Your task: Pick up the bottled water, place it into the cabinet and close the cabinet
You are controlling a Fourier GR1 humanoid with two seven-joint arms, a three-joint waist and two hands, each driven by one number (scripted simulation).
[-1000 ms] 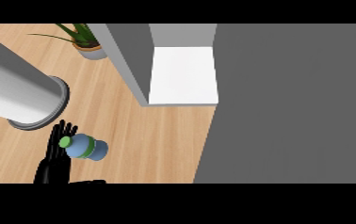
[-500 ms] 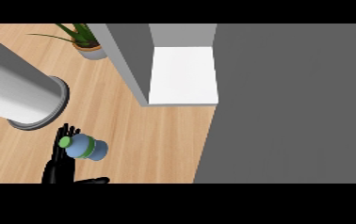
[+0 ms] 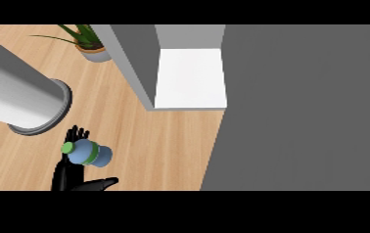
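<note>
Wooden counter (image 3: 173, 144) fills the left half; grey area on the right. Open cabinet (image 3: 189, 78) sits far centre, white shelf showing, grey side wall on its left. Large grey cylinder (image 3: 29, 100) lies at the left edge, potted plant (image 3: 88, 43) far left. Water bottle (image 3: 88, 152), blue with green cap, is at near left on the counter, well apart from the cabinet, standing upright. One robot hand (image 3: 69, 171) comes in at the near left edge, fingers straight and wide beside and behind the bottle, thumb out to the right below it; not wrapped round it yet. Which arm it is can't be told for sure; read as left. Other hand not shown. Step: reaching to grasp, pick-up not done. Next move calls for closing the fingers round the bottle body, then lifting and carrying far-right onto the white shelf.
</note>
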